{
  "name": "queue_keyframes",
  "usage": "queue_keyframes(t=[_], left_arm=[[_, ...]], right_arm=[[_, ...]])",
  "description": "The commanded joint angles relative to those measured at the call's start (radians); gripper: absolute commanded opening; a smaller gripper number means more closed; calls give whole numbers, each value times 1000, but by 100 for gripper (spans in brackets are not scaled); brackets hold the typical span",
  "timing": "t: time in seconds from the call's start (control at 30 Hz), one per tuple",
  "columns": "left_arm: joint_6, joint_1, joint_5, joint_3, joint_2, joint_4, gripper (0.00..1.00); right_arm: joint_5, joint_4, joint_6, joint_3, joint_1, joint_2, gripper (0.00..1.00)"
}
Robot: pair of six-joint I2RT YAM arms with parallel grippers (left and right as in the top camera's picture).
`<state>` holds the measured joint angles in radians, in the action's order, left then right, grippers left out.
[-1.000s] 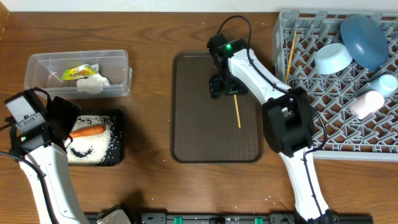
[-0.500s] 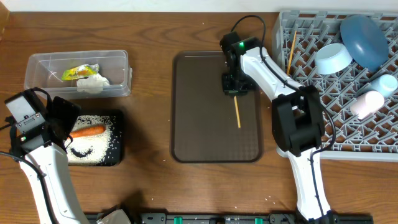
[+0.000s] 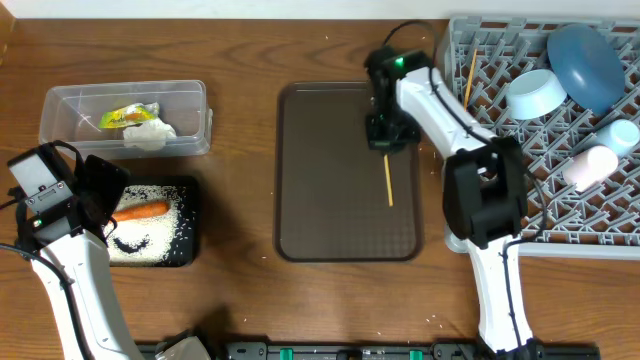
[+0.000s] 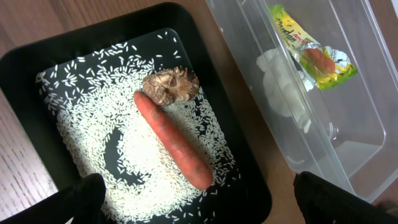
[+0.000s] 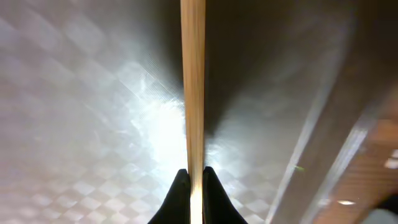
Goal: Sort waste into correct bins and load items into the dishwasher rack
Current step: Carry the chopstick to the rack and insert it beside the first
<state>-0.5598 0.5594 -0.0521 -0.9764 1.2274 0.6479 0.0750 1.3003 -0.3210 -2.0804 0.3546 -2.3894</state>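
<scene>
over tray (image 3: 320, 200), right claw (image 3: 386, 146) tight on chopstick (image 3: 389, 185)

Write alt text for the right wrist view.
The right gripper, its dark fingertips at the bottom edge, pinches one end of a wooden chopstick that runs straight up the middle of the frame. Behind it lies the textured brown tray, with a bright patch of glare.

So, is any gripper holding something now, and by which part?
The right gripper pinches the wooden chopstick at one end, over the brown serving tray. The left gripper is open and holds nothing.
</scene>
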Motion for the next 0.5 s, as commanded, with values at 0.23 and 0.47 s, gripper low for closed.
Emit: queue_keyframes(t=[0.23, 0.47], left_arm=[[13, 3, 11, -10, -10, 3, 98], [13, 3, 12, -10, -10, 3, 98]], right_arm=[[5, -29, 69, -54, -203, 309, 1], [-6, -70, 136, -35, -281, 288, 1]])
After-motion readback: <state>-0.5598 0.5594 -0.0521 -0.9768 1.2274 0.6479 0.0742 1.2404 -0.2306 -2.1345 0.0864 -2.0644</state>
